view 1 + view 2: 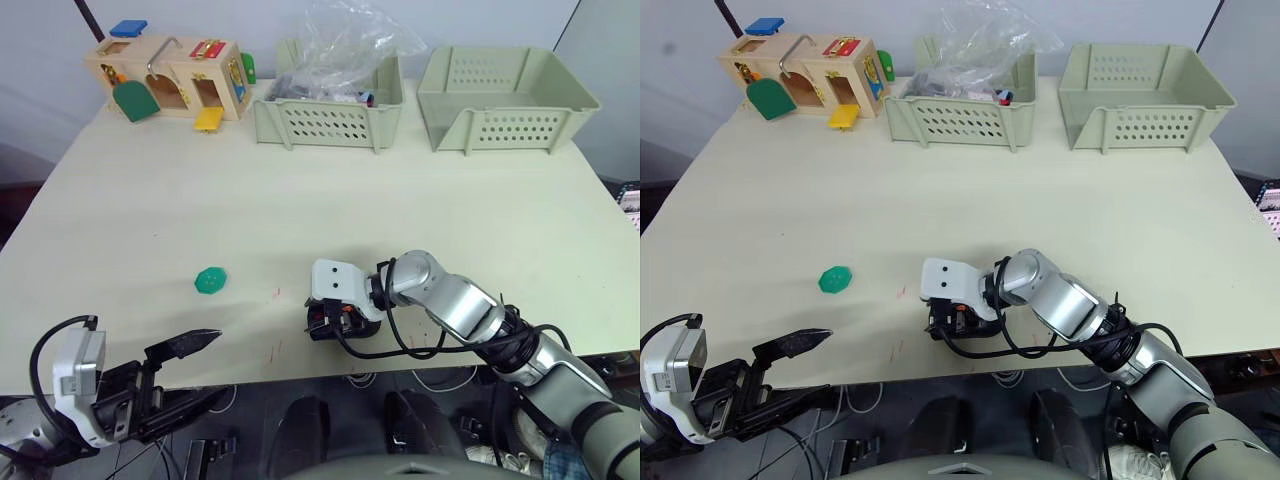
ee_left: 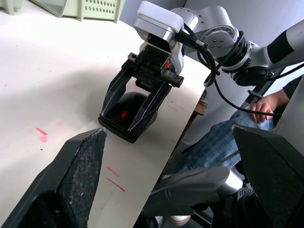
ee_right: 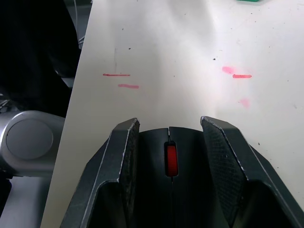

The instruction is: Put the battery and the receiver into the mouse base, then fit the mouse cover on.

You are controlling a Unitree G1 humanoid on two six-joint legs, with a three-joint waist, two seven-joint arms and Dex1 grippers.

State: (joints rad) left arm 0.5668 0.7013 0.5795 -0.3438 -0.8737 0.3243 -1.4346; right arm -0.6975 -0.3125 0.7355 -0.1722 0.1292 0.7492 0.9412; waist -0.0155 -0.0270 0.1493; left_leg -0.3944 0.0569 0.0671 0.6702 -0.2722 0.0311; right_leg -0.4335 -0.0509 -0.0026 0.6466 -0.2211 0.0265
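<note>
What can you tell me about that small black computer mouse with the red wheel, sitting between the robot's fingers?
The black computer mouse with a red scroll wheel sits flat on the pale table near its front edge. It looks like matte plastic, with a seam running down the middle of its buttons. The right gripper straddles it, one black finger along each side.

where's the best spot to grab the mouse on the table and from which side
By its two long flanks, coming from above. The mouse lies flat near the table's front edge, and the right gripper already straddles it that way, one finger on each side of the red wheel.
</note>
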